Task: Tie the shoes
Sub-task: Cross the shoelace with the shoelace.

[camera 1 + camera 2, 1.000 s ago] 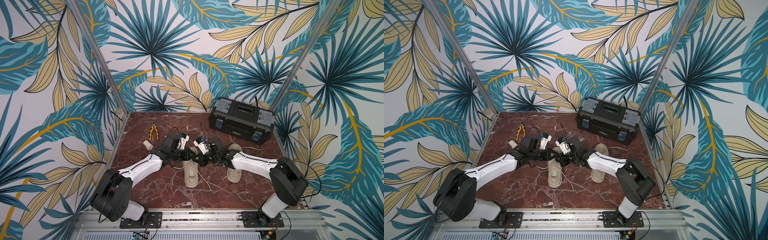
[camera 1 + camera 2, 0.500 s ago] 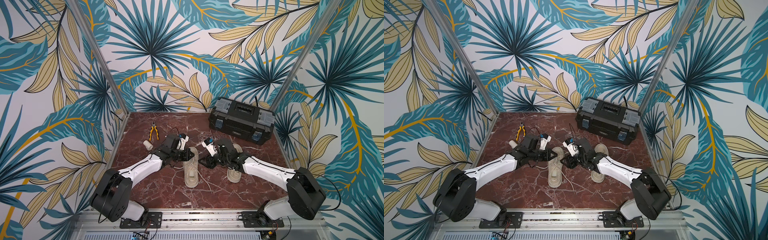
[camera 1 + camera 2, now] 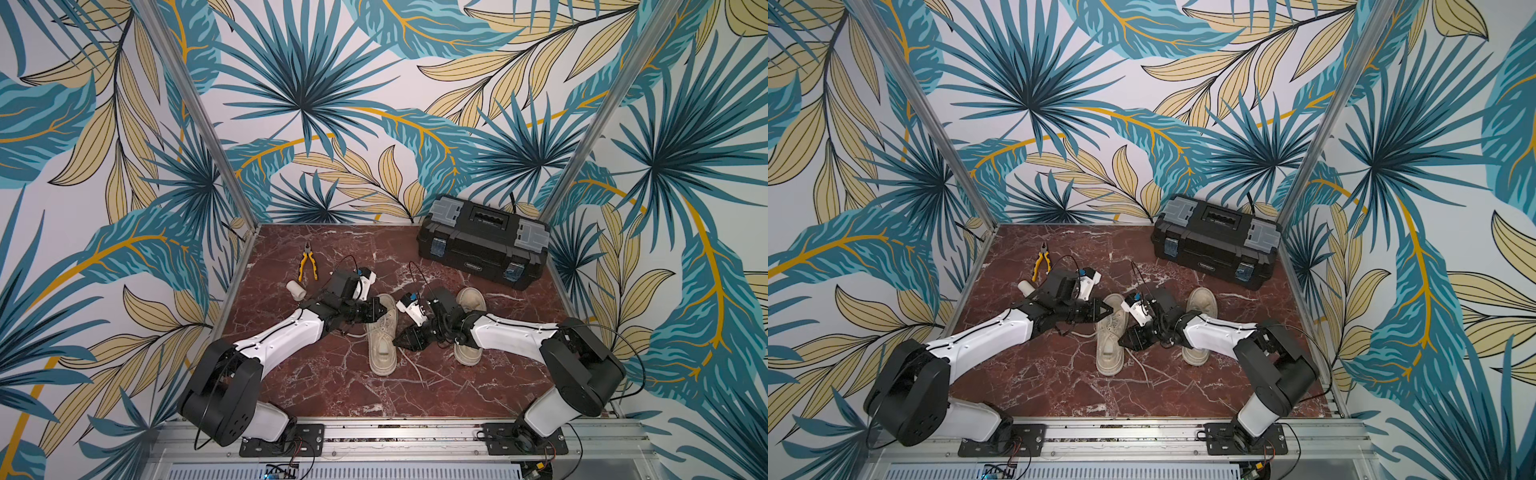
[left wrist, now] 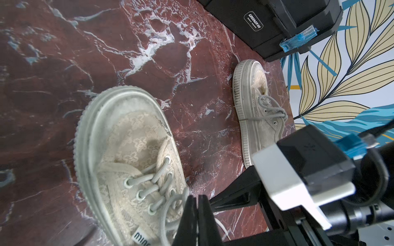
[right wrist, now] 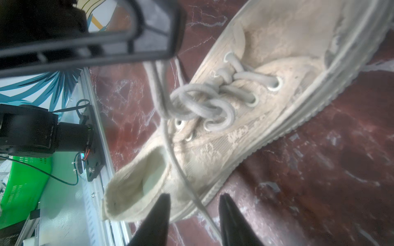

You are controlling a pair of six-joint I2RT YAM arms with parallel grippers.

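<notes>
Midway between the tabletop's point(image 3: 316, 382) side edges, the left tool point(image 4: 197, 197) pinches the middle shoe's point(image 3: 380, 345) limp lace point(image 5: 204, 102); the gaping right tool point(image 5: 194, 196) straddles its slack tail point(image 5: 181, 170), the likely hold.

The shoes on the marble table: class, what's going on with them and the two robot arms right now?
Both arms work on the middle shoe. The left gripper is shut on its lace, holding strands up from a loose knot over the eyelets. The right gripper is open, low by the heel, with a loose strand running between its jaws. No bow yet. The other shoe lies alongside, partly under the right arm, untouched.
</notes>
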